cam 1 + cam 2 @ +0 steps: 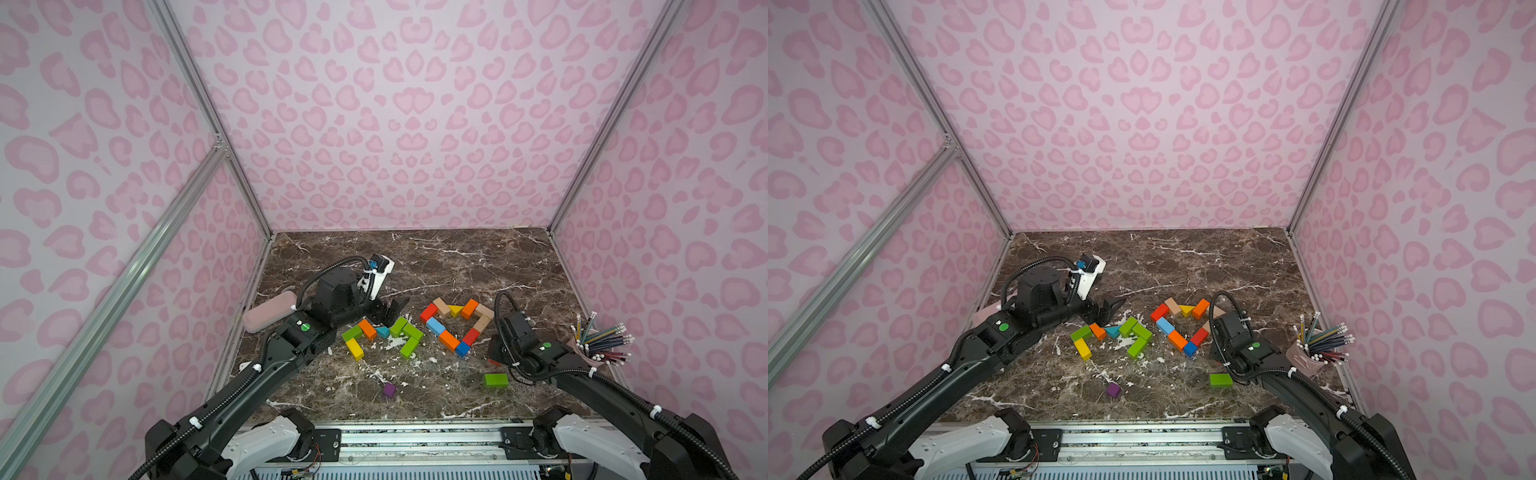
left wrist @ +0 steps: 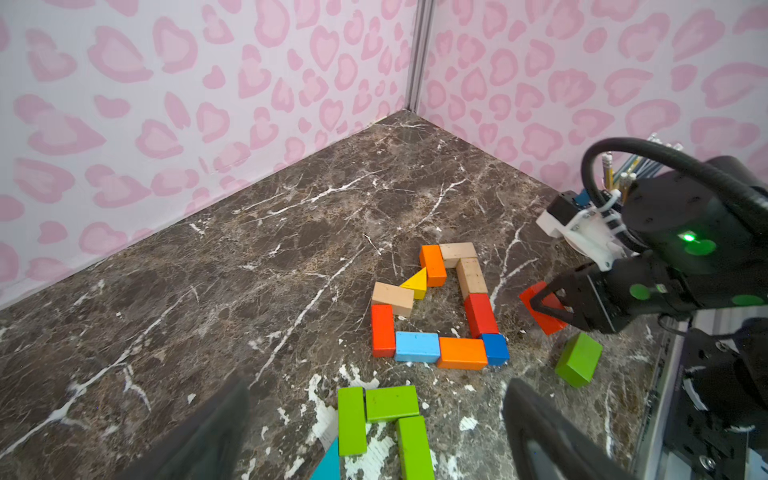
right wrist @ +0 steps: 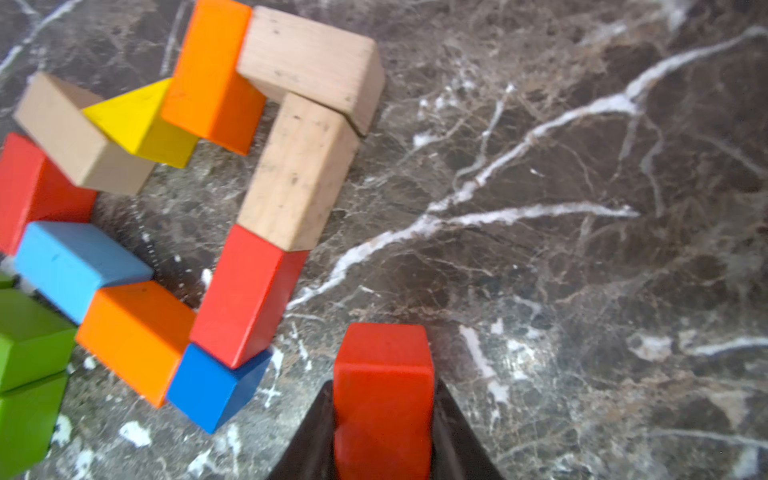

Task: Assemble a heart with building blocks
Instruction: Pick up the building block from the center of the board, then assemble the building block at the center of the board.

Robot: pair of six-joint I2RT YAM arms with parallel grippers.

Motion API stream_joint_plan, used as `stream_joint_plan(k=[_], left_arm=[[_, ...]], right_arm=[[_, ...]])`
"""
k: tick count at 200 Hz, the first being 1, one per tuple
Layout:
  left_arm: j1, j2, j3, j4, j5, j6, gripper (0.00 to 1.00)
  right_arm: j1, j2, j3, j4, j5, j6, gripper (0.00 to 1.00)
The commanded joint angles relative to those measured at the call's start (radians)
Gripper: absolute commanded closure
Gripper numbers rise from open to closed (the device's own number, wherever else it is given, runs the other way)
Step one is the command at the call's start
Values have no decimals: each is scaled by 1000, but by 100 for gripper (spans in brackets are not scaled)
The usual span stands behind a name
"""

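Several building blocks form a closed outline (image 1: pixel 449 340) mid-table: red, plain wood, yellow wedge, orange, light blue and blue pieces, also seen in the left wrist view (image 2: pixel 461 353). My right gripper (image 3: pixel 384 419) is shut on a red block (image 3: pixel 384 374), held tilted just right of the outline's red brick (image 2: pixel 480 316). My left gripper (image 1: pixel 395 309) stands open above a loose cluster of green, orange, yellow and teal blocks (image 1: pixel 409 330), and nothing is between its fingers (image 2: pixel 540 432). A green brick (image 1: pixel 496 380) and a purple cube (image 1: pixel 389 390) lie alone nearer the front.
A pale pink pouch (image 1: pixel 268 316) lies by the left wall behind my left arm. A pink cup of pencils (image 1: pixel 582 353) stands by the right wall, close to my right arm. Patterned walls close three sides; a metal rail (image 1: pixel 415 440) runs along the front.
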Motion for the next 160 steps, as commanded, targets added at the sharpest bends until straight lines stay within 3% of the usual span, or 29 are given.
stream_joint_plan(k=[1,63,109,160], left_arm=[[52,10,8,70,39,-42,3],[261,59,33,106,138,-105,3],[320,63,75,89,91,-108,3],[369,68,74,99,82,-106,3]], right_arm=[[62,-6,45,16,40,-65,71],[332,120,189,127,-5,-209,71],[488,353,382,131,-57,-337,71],[584,589,584,116,-153,-455,71]])
